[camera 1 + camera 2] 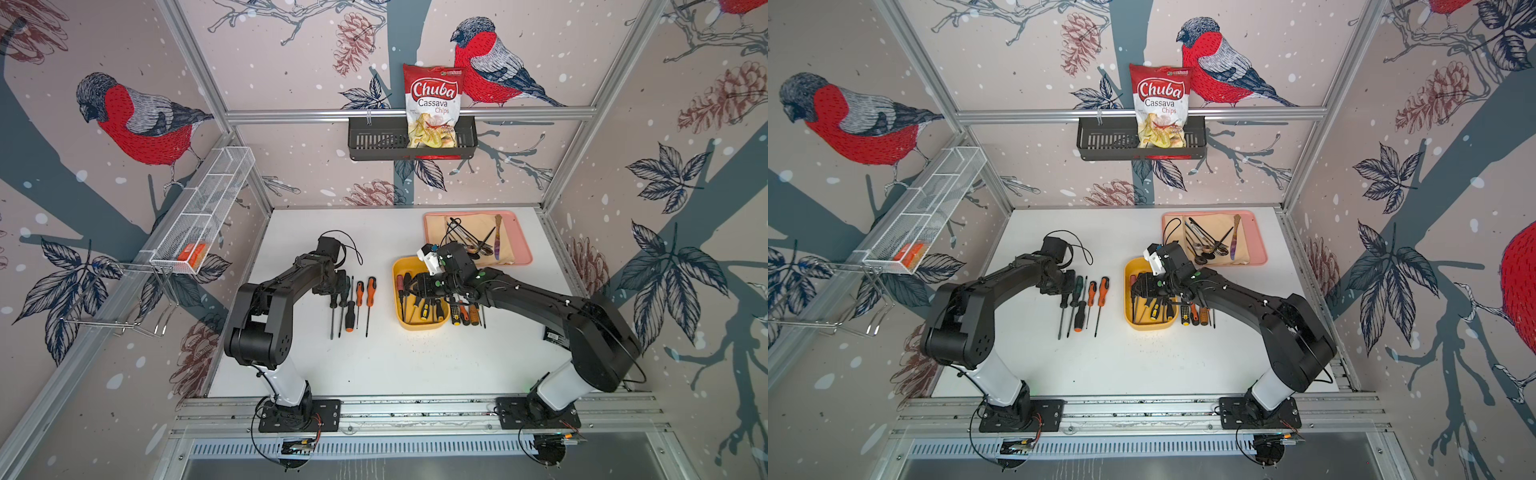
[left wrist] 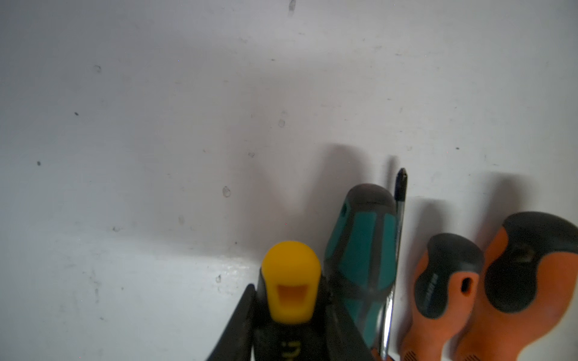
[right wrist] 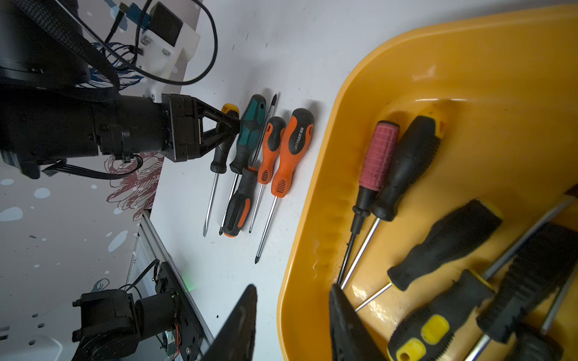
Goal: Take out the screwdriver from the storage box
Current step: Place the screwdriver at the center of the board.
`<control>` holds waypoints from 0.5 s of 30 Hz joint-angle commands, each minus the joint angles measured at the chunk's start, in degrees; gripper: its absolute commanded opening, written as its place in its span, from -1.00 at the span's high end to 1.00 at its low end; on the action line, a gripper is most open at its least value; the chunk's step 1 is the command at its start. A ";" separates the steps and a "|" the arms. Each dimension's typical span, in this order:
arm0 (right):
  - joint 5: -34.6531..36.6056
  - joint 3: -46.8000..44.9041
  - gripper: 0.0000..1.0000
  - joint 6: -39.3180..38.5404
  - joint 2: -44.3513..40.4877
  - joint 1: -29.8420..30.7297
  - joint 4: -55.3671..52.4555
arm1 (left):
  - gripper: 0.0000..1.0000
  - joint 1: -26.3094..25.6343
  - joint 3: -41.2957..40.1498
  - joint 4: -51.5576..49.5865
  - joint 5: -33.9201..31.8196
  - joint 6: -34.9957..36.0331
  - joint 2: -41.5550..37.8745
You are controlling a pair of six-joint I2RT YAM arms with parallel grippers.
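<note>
Your right gripper (image 3: 294,289) is hanging over the near end of the storage box (image 3: 469,62) with its jaws apart and empty. In the right wrist view one finger is showing over the bare table and the other inside the yellow wall. If you are lowering from here, that outer finger is likely heading for the rim, and it could drag or tip the box.

Seen in a top view, the box (image 1: 400,266) is sitting near the table's middle, with the pink tray (image 1: 525,249) at its 1 o'clock. Several screwdrivers are lying crossed inside it; the pink-handled screwdriver (image 3: 378,153) is touching a black one, so a loose pinch is risking two coming up together, or one slipping back.

At the box's 9 o'clock, your left gripper (image 3: 230,125) is clamping the yellow-capped screwdriver (image 2: 291,281) low at the table, just beside the green-handled screwdriver (image 2: 362,250). Opening there while drifting sideways is risking a knock that rolls the laid-out row (image 1: 353,303).
</note>
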 commanded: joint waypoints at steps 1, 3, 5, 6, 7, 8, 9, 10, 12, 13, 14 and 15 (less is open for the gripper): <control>0.63 0.61 0.22 -0.30 0.08 0.14 0.53 | 0.52 0.25 -0.40 1.61 -0.31 0.35 0.50; 0.71 0.65 0.22 -0.33 0.02 0.14 0.27 | 0.50 0.28 -0.51 1.88 -0.57 0.37 0.88; 0.72 0.65 0.22 -0.37 -0.04 0.09 0.10 | 0.46 0.46 -0.49 1.95 -0.70 0.41 1.33; 0.72 0.65 0.22 -0.41 -0.13 0.05 -0.01 | 0.44 0.45 -0.42 2.01 -0.75 0.42 1.39; 0.81 0.65 0.22 -0.48 -0.19 0.06 -0.17 | 0.41 0.48 -0.43 1.99 -0.75 0.39 1.47; 0.83 0.61 0.22 -0.50 -0.39 0.06 -0.21 | 0.37 0.43 -0.42 2.08 -0.76 0.37 1.54; 0.89 0.56 0.22 -0.58 -0.44 0.04 -0.19 | 0.35 0.44 -0.43 2.04 -0.75 0.33 1.47; 0.89 0.48 0.22 -0.63 -0.54 0.06 -0.34 | 0.33 0.42 -0.42 2.08 -0.75 0.34 1.49; 0.98 0.39 0.22 -0.67 -0.60 0.06 -0.43 | 0.28 0.43 -0.42 2.08 -0.75 0.24 1.53; 0.98 0.34 0.22 -0.68 -0.63 0.05 -0.48 | 0.28 0.47 -0.49 1.99 -0.67 0.19 1.50; 0.98 0.30 0.22 -0.67 -0.63 0.05 -0.53 | 0.26 0.43 -0.51 1.95 -0.75 0.15 1.47; 0.98 0.22 0.22 -0.68 -0.70 0.06 -0.54 | 0.25 0.44 -0.59 1.99 -0.78 0.15 1.39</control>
